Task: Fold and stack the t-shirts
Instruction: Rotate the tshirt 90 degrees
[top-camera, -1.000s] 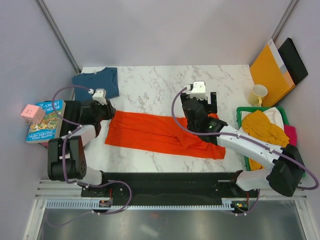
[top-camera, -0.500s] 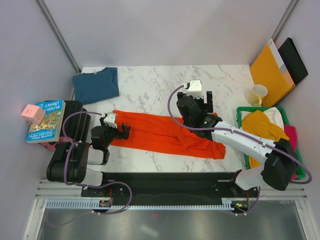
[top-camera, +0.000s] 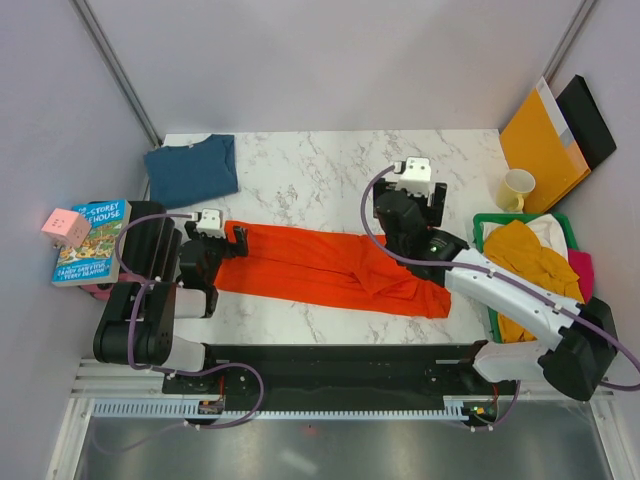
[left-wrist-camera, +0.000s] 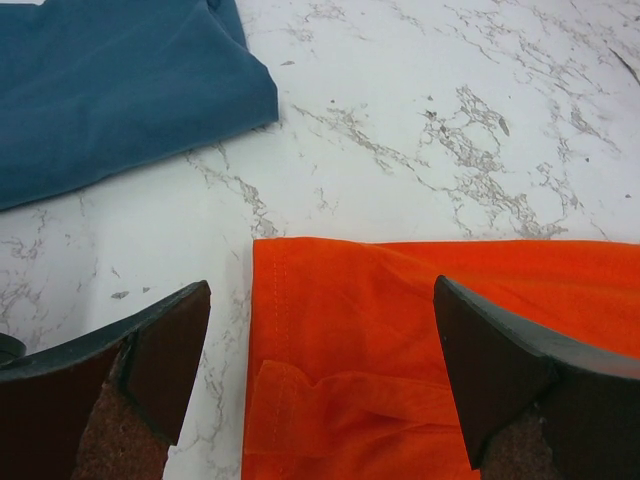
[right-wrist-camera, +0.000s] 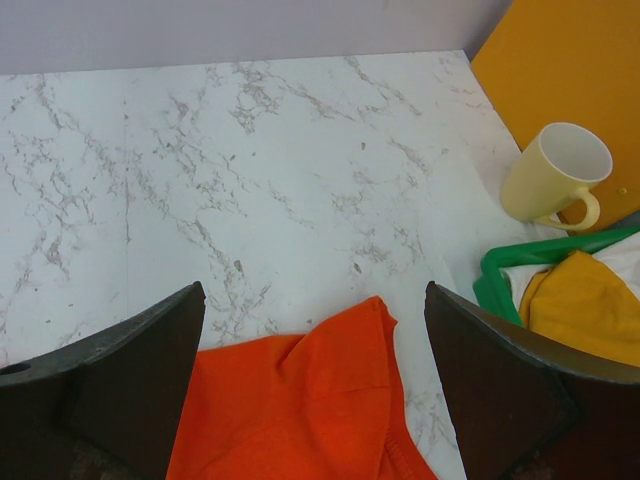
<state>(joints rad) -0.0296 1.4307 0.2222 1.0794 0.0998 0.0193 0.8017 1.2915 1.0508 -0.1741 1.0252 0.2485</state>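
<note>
Hanging low over the left hem of the orange-red t-shirt (top-camera: 330, 272), the left gripper (left-wrist-camera: 320, 330) had its fingers spread wide with nothing between them, one tip above bare marble and the other above the cloth; whether either touched, I could not tell. The right gripper (right-wrist-camera: 315, 340) was likewise wide apart and empty, poised over the far edge of that shirt's right end. The shirt itself lay in a long, rumpled strip across the middle of the table (top-camera: 300, 170), running from 9 o'clock toward 4 o'clock. At 10 o'clock, in the far left corner, a teal-blue t-shirt (top-camera: 190, 170) lay folded, well apart from the orange one. At 3 o'clock a green basket (top-camera: 485, 222) held a mustard yellow t-shirt (top-camera: 530, 255) heaped on top, with white and pink cloth showing beneath it. A pale yellow mug (top-camera: 517, 188) stood at 2 o'clock, just beyond the basket, near an orange-yellow envelope (top-camera: 540, 130) leaning on the wall.
</note>
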